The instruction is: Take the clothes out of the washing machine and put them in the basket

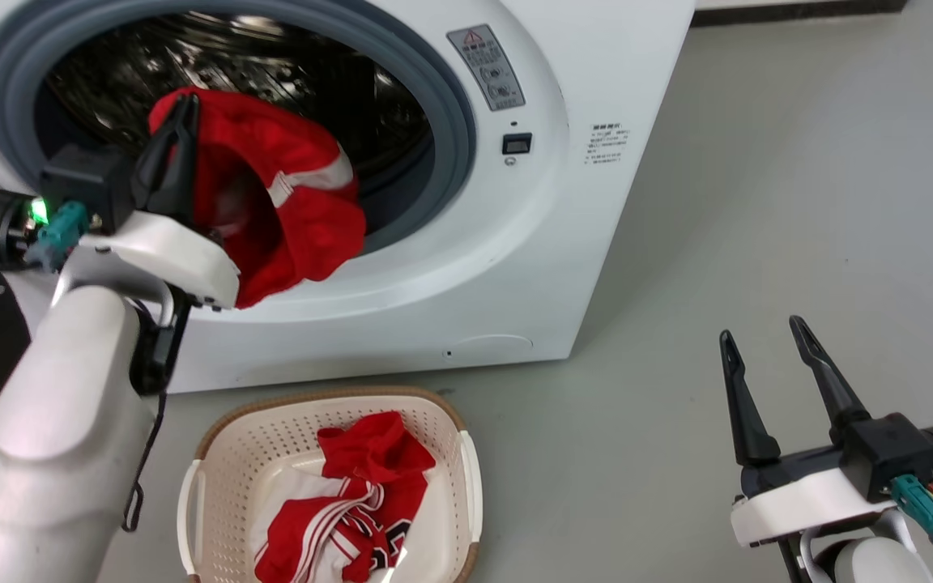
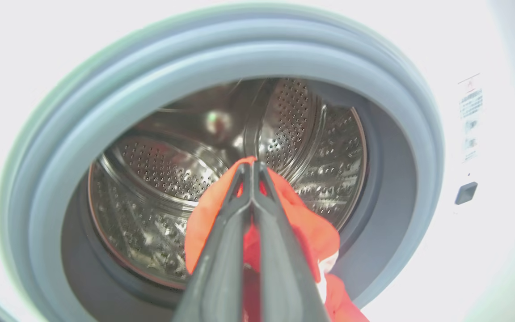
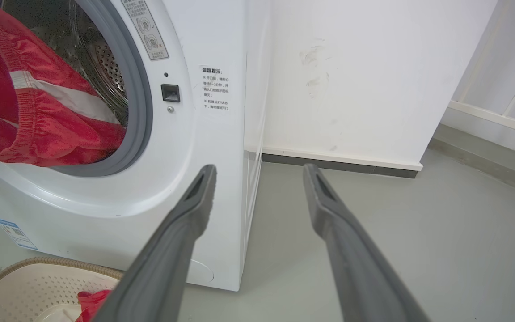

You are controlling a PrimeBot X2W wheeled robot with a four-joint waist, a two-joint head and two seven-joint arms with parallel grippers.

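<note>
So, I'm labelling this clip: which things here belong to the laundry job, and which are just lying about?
Job: washing machine; red garment at its mouth, gripped by the left end effector; basket holding red-and-white clothes.
Bystanders: right end effector, open over the floor; warning sticker; wall.

Head view looks down on washing machine [image 1: 515,267] and basket [image 1: 272,441]; both wrist views face the machine.

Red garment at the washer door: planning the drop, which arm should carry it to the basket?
Left: the left tool is shut on the red garment; the right tool is open and empty.
</note>
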